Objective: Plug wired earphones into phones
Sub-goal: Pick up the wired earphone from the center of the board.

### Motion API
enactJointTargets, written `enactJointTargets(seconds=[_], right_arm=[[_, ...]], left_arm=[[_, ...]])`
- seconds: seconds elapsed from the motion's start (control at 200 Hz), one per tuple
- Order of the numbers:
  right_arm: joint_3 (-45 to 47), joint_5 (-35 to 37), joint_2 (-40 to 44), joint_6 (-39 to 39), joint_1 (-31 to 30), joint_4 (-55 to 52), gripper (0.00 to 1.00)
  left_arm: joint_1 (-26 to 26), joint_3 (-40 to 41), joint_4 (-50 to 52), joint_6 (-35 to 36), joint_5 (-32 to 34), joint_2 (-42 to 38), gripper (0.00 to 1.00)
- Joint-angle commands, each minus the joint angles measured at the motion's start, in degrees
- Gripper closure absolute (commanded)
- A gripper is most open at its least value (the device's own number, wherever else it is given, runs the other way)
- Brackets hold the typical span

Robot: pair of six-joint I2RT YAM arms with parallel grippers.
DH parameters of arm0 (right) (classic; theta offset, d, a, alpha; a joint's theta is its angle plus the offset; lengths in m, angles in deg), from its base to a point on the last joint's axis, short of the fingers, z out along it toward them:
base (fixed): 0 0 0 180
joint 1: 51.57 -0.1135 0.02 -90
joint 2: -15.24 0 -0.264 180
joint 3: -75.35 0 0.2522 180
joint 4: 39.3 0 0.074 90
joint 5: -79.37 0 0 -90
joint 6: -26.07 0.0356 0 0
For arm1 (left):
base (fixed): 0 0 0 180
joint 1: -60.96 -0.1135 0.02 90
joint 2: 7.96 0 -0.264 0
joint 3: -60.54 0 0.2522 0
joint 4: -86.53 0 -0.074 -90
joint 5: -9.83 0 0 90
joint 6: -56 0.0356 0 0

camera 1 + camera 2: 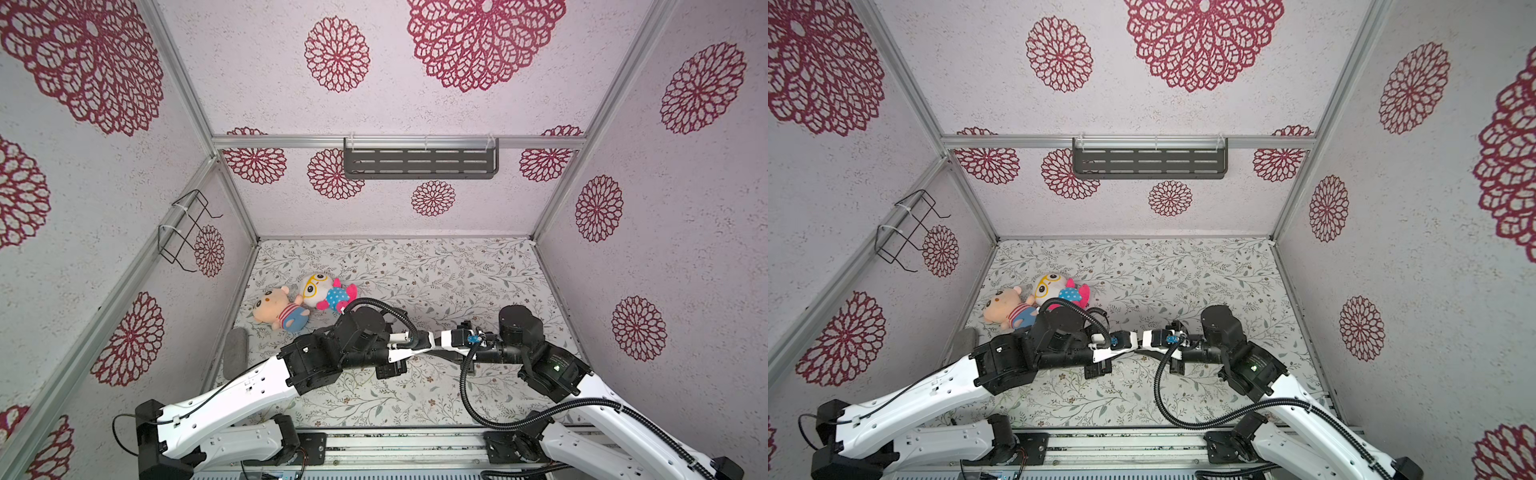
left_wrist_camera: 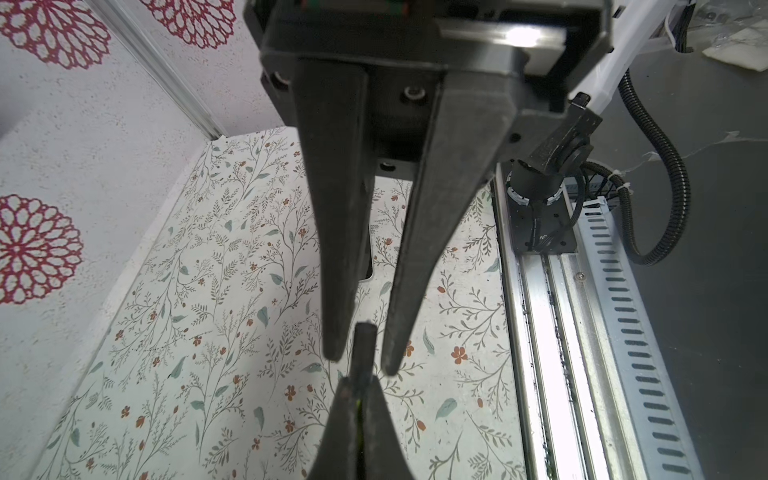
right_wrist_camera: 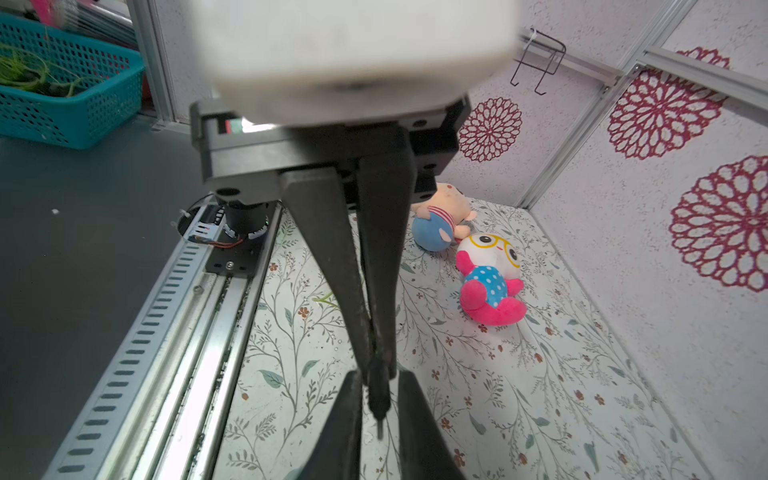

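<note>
Floral-print tabletop (image 1: 415, 270) fills a booth of pale walls stamped with crimson rosettes, and the work is happening mid-table, toward the near edge. The wired earphones are held in the air there. Their dark plug (image 3: 378, 395), metal pin foremost, pokes out past the tips of the left gripper (image 3: 376, 365), whose fingers are pinched together on its rear end. In the left wrist view a sliver of yellow-green cable (image 2: 358, 409) shows between those clenched fingers.

The right gripper (image 2: 360, 360) meets it tip to tip. Its fingers are narrowly parted on either side of the plug, and the right wrist view shows slits of table on both sides, so it brackets the plug rather than grips it. A green strand (image 3: 328, 299) on the table toward the near edge may be trailing cable. I cannot find the earbuds. I cannot pick out the phone for certain either, though a dark rounded corner (image 2: 368, 270) behind a finger of the right gripper might be it.

I judge the earphones almost weightless and limp. The plug is the one stiff part, and it is small, smooth and apt to swivel in a pinch. The hold belongs square across its moulded body, leaving the pin bare. That pin could bend if driven in crooked.

A peach plush toy (image 1: 276, 311) and a white plush toy (image 1: 322, 289) lie to the far left of the grippers. A slotted shelf (image 1: 419, 162) hangs on the far wall.
</note>
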Motion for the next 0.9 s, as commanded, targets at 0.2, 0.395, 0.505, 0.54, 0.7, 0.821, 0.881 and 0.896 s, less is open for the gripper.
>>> enactJointTargets(seconds=[0.2,0.395,0.505,0.54,0.7,0.821,0.881,0.896], right_arm=[[1.35,1.7,3.63,0.71,-0.35,0.7,0.78],[1.17,0.99,3.06,0.57,-0.36,1.29,0.84],[0.85,0.33,2.48,0.55,-0.42,1.62,0.85],[0.83,0.11,2.41,0.59,-0.42,1.94,0.85],[0.76,0.27,2.03,0.76,-0.44,2.38,0.85],[0.52,0.25,1.61,0.47,-0.44,2.48,0.94],[0.56,0.22,1.55,0.39,-0.44,2.48,0.98],[0.53,0.21,1.51,0.36,-0.44,2.47,1.0]], left_arm=[[0.44,0.54,-2.06,-1.01,-0.84,-2.13,1.0],[0.43,0.46,-1.41,-1.49,-1.3,-1.9,1.0],[0.48,0.41,-1.1,-1.55,-1.29,-1.82,1.0],[0.52,0.42,-1.01,-1.6,-1.3,-1.76,1.0],[0.53,0.15,-0.39,-1.55,-1.96,-1.43,1.0],[0.53,0.14,-0.17,-1.61,-1.83,-1.31,1.0],[0.53,0.23,-0.21,-1.64,-1.78,-1.3,1.0],[0.53,0.24,-0.17,-1.7,-1.79,-1.33,1.0]])
